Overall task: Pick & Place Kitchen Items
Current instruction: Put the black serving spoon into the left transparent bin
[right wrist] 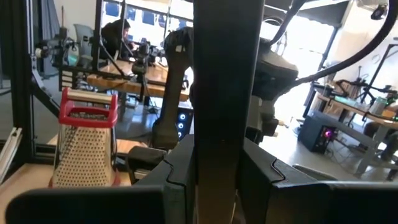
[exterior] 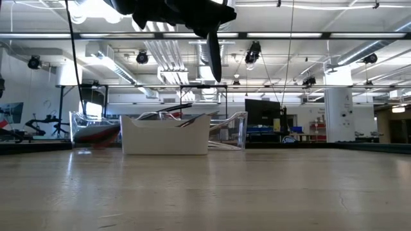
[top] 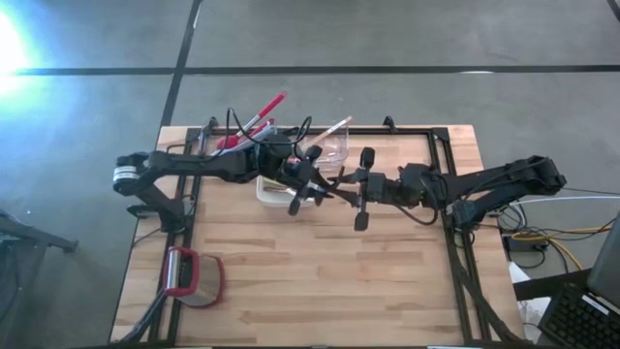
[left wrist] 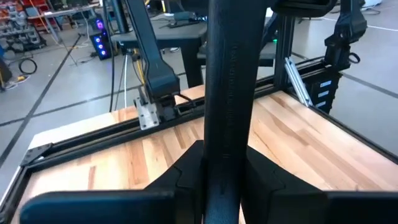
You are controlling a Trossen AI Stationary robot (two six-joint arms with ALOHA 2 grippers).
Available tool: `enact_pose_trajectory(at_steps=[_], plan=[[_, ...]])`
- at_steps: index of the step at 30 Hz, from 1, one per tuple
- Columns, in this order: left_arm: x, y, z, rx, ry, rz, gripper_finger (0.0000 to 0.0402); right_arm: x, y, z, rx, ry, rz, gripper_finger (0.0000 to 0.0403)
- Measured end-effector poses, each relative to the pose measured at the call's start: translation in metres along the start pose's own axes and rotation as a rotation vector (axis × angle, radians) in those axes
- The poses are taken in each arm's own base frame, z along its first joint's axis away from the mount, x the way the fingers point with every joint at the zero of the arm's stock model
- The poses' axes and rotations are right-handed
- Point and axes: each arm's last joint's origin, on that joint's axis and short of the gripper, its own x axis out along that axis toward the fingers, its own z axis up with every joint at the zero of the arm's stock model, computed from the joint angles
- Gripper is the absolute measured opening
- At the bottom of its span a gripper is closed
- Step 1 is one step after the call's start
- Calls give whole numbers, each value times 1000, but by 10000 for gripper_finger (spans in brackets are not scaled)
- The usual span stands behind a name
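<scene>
Dark utensil handle [left wrist: 229,106] is filling your left wrist view, the left gripper [top: 308,184] pinching it between its fingers. From the right gripper [top: 360,190], also clamping a dark handle [right wrist: 225,93], it is lying at nine o'clock, above the white dish [top: 274,191]. You are probably handing over one utensil; I cannot tell. Remaining kitchen items [top: 247,128] are waiting at eleven o'clock.

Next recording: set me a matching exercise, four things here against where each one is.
Things:
1. grater
2. white dish
3. red-handled utensil
4. black utensil

Places:
A. between the jaws of the left gripper
B. middle of the table
C. lying apart, on the left arm's side
D. sticking out past the table's edge

Pairs: 1-C, 2-B, 3-D, 4-A
</scene>
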Motion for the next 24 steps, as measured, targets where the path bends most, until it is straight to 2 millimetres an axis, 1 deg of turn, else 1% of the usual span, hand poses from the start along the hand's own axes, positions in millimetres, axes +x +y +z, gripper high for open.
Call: enact_pose_trajectory(at_steps=[5,10,12,14,16,18,21,24], plan=[[-5,-1,4,4,5,5,67,0,0,0,19,-5,-1,71],[-7,-2,5,-8,11,3,67,0,-1,2,89,-3,-6,76],[-9,-1,5,-5,27,22,67,1,-1,4,132,14,-28,106],[-13,0,5,6,51,48,67,-1,-3,8,151,59,-48,151],[-19,1,4,26,86,80,67,-4,-5,12,178,130,-50,189],[-26,5,4,44,134,123,67,-9,-7,16,214,226,-59,217],[-43,12,3,49,231,198,67,-15,-9,19,287,367,-78,239],[-66,20,0,33,337,291,67,-20,-10,16,342,471,-103,245]])
